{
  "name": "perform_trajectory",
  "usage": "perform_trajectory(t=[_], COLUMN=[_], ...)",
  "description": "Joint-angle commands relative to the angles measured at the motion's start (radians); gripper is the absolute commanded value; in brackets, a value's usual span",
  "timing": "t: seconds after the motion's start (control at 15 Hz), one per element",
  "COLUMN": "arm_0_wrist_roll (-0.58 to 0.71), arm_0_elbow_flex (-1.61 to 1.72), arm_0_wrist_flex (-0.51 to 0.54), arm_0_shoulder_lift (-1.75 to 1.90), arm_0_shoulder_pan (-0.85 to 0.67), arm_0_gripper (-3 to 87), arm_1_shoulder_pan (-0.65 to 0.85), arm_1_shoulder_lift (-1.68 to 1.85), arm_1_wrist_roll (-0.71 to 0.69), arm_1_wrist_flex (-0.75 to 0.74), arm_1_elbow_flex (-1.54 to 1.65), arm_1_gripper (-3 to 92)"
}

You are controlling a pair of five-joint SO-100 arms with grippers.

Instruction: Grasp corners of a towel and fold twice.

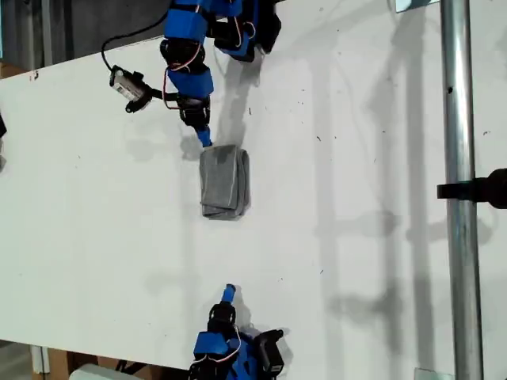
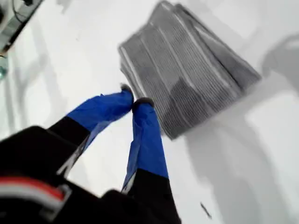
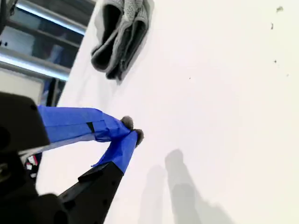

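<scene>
The grey striped towel (image 1: 224,182) lies folded into a small thick rectangle on the white table (image 1: 356,158), near the middle of the exterior view. My first gripper (image 1: 204,139) reaches from the exterior view's top, its blue fingertips (image 2: 142,103) together and empty just off the towel's (image 2: 187,70) near edge. My second gripper (image 1: 229,292) sits low in the exterior view, well away from the cloth, also shut and empty (image 3: 132,129). In the second wrist view the towel (image 3: 119,32) shows its stacked layers end-on. The corners lie stacked in the fold, one rounded tip (image 2: 172,135) near my first gripper.
A metal pole (image 1: 459,198) runs top to bottom along the exterior view's right, with a black clamp (image 1: 479,190) on it. A small camera on a cable (image 1: 127,84) sticks out beside the first arm. The table's edge slants across the exterior view's upper left.
</scene>
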Motion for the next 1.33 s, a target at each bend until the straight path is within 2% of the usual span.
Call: perform_trajectory(t=[0.0, 0.13, 0.2, 0.33, 0.4, 0.47, 0.53, 0.6, 0.67, 0.73, 0.8, 0.87, 1.27], arm_0_wrist_roll=[-0.083, -0.084, -0.101, -0.184, -0.365, -0.647, -0.456, -0.207, -0.023, 0.092, 0.067, 0.129, 0.129], arm_0_elbow_flex=[0.015, 0.028, 0.031, 0.031, 0.031, 0.031, 0.031, 0.031, 0.031, 0.031, 0.031, 0.031, 0.031], arm_0_wrist_flex=[-0.066, -0.152, -0.127, -0.067, 0.005, 0.097, 0.097, 0.097, 0.097, 0.097, 0.095, 0.095, 0.095], arm_0_shoulder_lift=[0.008, 0.008, 0.008, 0.008, 0.008, 0.002, 0.003, 0.003, 0.003, 0.003, 0.003, 0.003, 0.005], arm_0_shoulder_pan=[0.031, 0.094, 0.095, 0.106, 0.107, 0.104, 0.103, 0.103, 0.104, 0.106, 0.104, 0.103, 0.103], arm_0_gripper=[-2.7, -2.6, -2.6, -2.6, -2.6, -2.5, -2.5, -2.5, -2.5, -2.5, -2.6, -2.6, -2.6], arm_1_shoulder_pan=[0.0, -0.04, -0.054, -0.092, -0.104, -0.103, -0.092, -0.098, -0.074, -0.048, -0.028, -0.015, -0.015], arm_1_shoulder_lift=[0.282, 0.595, 0.719, 0.801, 0.793, 0.793, 0.793, 0.792, 0.793, 0.793, 0.793, 0.793, 0.793], arm_1_wrist_roll=[0.094, 0.135, 0.17, 0.319, 0.347, 0.347, 0.36, 0.391, 0.377, 0.364, 0.364, 0.364, 0.364], arm_1_wrist_flex=[0.305, 0.523, 0.606, 0.604, 0.62, 0.621, 0.623, 0.627, 0.652, 0.653, 0.653, 0.653, 0.653], arm_1_elbow_flex=[0.129, 0.236, 0.29, 0.399, 0.405, 0.403, 0.407, 0.407, 0.403, 0.403, 0.403, 0.402, 0.402], arm_1_gripper=[-0.1, -0.2, -0.2, -0.2, -0.2, 0.7, 4.6, 6.6, 6.6, 6.6, 6.6, 6.6, 6.6])
